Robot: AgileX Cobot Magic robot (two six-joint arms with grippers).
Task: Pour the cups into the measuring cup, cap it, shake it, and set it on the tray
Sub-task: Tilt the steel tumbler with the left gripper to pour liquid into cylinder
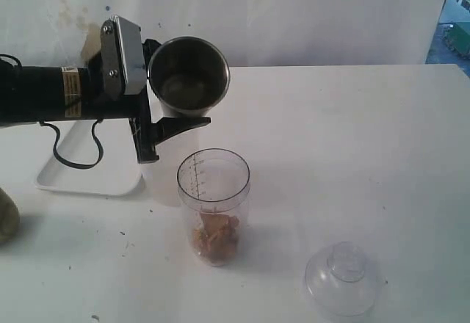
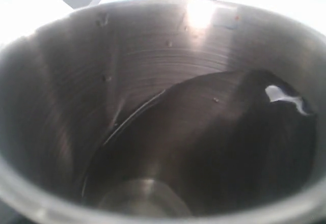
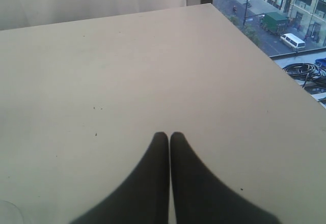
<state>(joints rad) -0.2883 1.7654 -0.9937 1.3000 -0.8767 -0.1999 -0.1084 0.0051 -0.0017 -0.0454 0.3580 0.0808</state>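
Exterior view: the left end effector [image 1: 180,86] grips the steel tumbler [image 1: 191,62] across its body, jaws spread wide around it, and holds it in the air tipped over so that its mouth faces the camera. The measuring cup [image 1: 214,191] stands upright on the bench [image 1: 352,139] just below and nearer than the tumbler, with brownish lumps lying in its bottom. The cap [image 1: 344,279] sits knob-up on the bench, apart from the cup. The tray [image 1: 88,180] lies past the arm, partly hidden by it.

The step in hand looks like the pour from the tumbler. To do it well, I would bring the tumbler's lower lip over the middle of the measuring cup's mouth before tipping further. That mouth is little wider than the tumbler's, so a stream started off-centre could run down the outside. Tip slowly, keep the lip close above the rim without knocking the cup, and hold until the tumbler drains.

Left wrist view: the tumbler's inside fills most of the view. A dark pool, probably liquid, lies against the lower wall, short of the lip, so I judge that the pour is not finished.

Right wrist view: the right end effector [image 3: 169,135] is closed, fingers pressed together on nothing, over bare bench. It is free to steady the measuring cup if needed.
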